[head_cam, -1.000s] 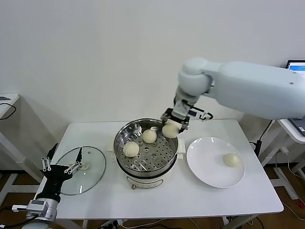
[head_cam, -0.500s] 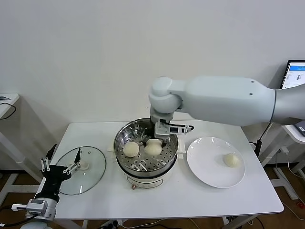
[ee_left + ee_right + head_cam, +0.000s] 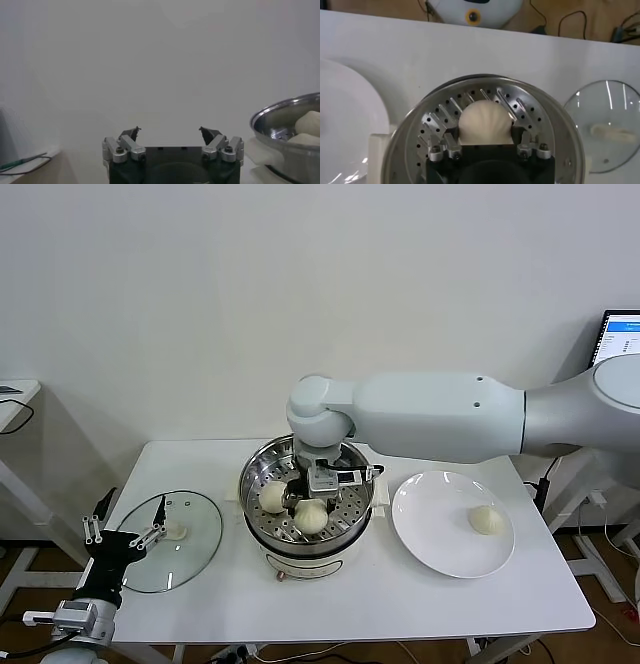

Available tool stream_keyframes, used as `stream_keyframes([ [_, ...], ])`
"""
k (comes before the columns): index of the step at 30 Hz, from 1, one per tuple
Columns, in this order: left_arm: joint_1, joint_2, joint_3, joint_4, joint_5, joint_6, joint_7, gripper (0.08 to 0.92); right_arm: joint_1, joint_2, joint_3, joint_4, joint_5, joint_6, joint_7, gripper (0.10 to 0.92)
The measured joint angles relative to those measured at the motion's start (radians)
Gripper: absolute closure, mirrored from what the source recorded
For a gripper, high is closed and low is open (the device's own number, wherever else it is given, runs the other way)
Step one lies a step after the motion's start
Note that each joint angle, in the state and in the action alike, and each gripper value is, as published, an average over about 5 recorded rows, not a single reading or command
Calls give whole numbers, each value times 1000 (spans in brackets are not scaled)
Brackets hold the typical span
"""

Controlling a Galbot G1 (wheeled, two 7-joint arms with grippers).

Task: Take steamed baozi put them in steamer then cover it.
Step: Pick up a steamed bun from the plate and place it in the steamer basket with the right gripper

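Note:
The steel steamer stands mid-table on its cream base. My right gripper is down inside it, shut on a baozi near the basket's front. In the right wrist view the fingers clasp that baozi on both sides over the perforated floor. A second baozi lies in the basket beside it. One baozi lies on the white plate. The fourth is hidden. My left gripper is open and idle, held well above the table's left, and also shows in its wrist view.
The glass lid with its white handle lies flat on the table left of the steamer; it also shows in the right wrist view. The steamer's rim shows far off in the left wrist view. A monitor stands at the far right.
My right gripper has carried the baozi from above the steamer's right rim down into the basket and toward its front. The left arm has not moved.

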Motion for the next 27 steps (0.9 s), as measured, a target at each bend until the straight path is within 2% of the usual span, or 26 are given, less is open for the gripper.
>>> stream_keyframes([
  [13,-1,-2,3,3,0,-2,0,177,-51,33,7,-51,-26,4,7,338],
  [19,-1,-3,1,9,0,-3,1,177,-48,26,17,-53,-19,-3,8,222],
  [27,2,-4,4,6,1,-4,1,177,6,-37,42,-39,39,-22,-10,203],
])
